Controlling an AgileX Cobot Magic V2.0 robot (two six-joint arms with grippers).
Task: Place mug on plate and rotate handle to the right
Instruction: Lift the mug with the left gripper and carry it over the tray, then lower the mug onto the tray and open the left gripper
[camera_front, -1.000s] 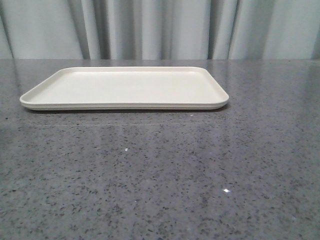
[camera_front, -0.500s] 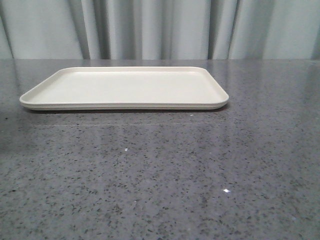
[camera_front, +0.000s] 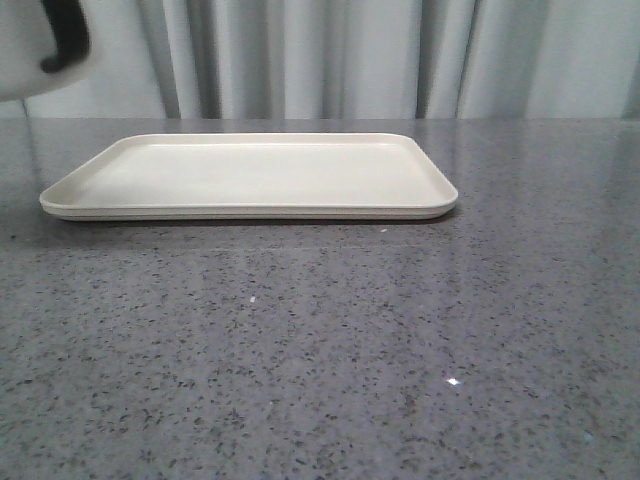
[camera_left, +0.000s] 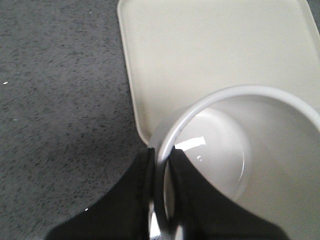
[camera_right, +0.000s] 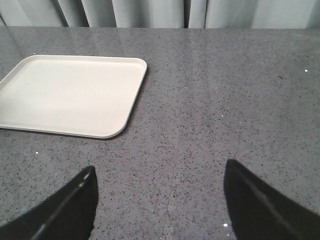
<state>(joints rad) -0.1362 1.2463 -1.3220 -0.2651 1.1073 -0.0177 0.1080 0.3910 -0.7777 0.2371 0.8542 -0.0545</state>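
Observation:
The white mug (camera_front: 22, 62) hangs in the air at the front view's top left corner, left of and above the plate (camera_front: 250, 175). A black piece (camera_front: 66, 40) shows against it; I cannot tell whether it is the handle or a finger. In the left wrist view my left gripper (camera_left: 162, 159) is shut on the mug's rim, one finger inside and one outside. The mug (camera_left: 260, 150) hangs over a corner of the cream plate (camera_left: 200, 50) and looks empty. My right gripper (camera_right: 160, 182) is open and empty over bare table, apart from the plate (camera_right: 70, 95).
The grey speckled tabletop (camera_front: 330, 340) stretches in front of and around the plate. Grey curtains (camera_front: 330, 55) hang behind the table's far edge.
The mug has come into the front view at the top left corner; it was out of view in both earlier frames. The plate has not moved.

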